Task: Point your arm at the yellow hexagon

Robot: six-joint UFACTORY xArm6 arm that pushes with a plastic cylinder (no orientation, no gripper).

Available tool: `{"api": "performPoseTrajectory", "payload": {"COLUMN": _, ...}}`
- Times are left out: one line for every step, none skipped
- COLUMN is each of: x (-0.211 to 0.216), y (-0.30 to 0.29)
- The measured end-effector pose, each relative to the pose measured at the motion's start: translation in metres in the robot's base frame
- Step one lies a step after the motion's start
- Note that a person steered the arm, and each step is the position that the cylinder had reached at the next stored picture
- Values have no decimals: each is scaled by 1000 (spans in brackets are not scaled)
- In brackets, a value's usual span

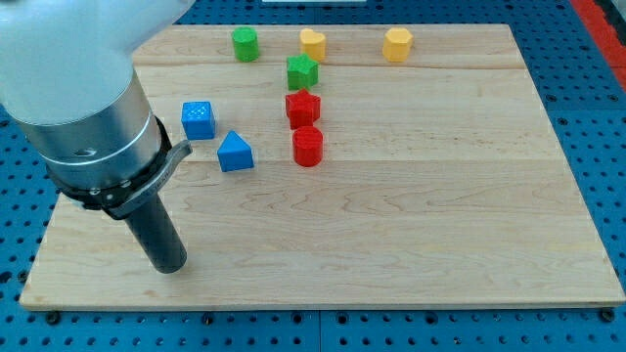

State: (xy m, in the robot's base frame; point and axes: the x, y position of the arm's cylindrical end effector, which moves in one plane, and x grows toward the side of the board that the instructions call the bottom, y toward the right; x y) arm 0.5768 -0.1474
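Note:
The yellow hexagon (397, 44) sits near the board's top edge, right of centre. A yellow heart-like block (312, 43) lies to its left. My tip (168, 264) rests on the board at the lower left, far from the yellow hexagon. A blue cube (199, 119) and a blue triangle (235, 153) lie above and to the right of my tip. A green cylinder (245, 44), a green star (302, 71), a red star (302, 108) and a red cylinder (307, 146) stand in the upper middle.
The wooden board (440, 215) lies on a blue perforated table (597, 147). My arm's large grey and white body (83, 98) covers the board's upper left corner.

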Motion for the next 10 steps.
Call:
{"api": "performPoseTrajectory", "payload": {"x": 1, "y": 0}}
{"api": "performPoseTrajectory", "payload": {"x": 1, "y": 0}}
{"api": "performPoseTrajectory", "payload": {"x": 1, "y": 0}}
{"api": "performPoseTrajectory", "payload": {"x": 1, "y": -1}}
{"api": "performPoseTrajectory", "payload": {"x": 1, "y": -1}}
{"api": "performPoseTrajectory", "payload": {"x": 1, "y": -2}}
{"api": "performPoseTrajectory", "payload": {"x": 16, "y": -2}}
{"api": "performPoseTrajectory", "payload": {"x": 24, "y": 47}}
{"api": "performPoseTrajectory", "payload": {"x": -63, "y": 154}}
{"api": "performPoseTrajectory", "payload": {"x": -141, "y": 283}}
